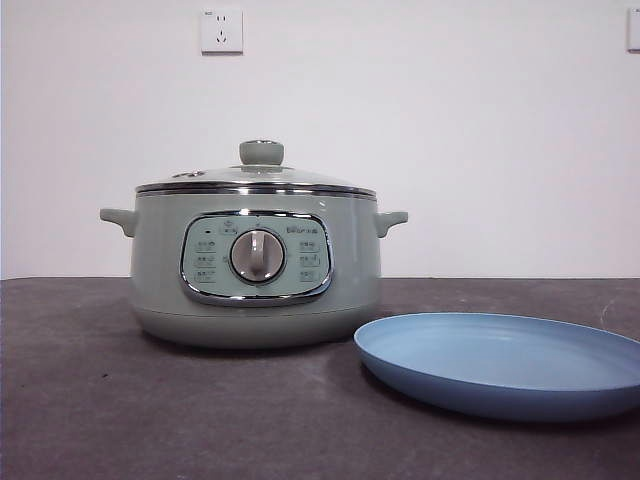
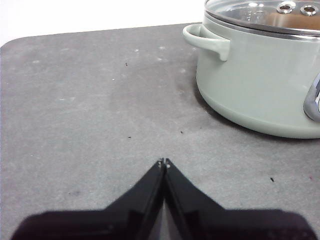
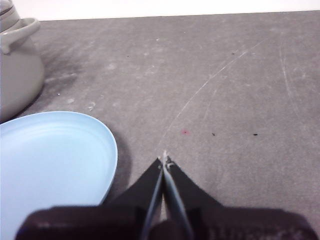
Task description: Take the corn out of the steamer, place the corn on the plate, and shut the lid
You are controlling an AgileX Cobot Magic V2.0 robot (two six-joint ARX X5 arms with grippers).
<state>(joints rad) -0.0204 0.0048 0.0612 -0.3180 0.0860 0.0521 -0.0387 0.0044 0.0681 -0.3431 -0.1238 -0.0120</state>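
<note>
The pale green steamer stands left of centre on the dark table, and its glass lid with a green knob sits closed on top. The corn is hidden from view. A light-blue plate lies empty at the front right, close to the pot. My left gripper is shut and holds nothing; it hovers over bare table beside the steamer and its lid. My right gripper is also shut and empty, just beside the plate, with the steamer farther off.
A white wall with a power socket rises behind the table. The dark grey table mat stretches out on both sides of the pot, with scratches and specks on it.
</note>
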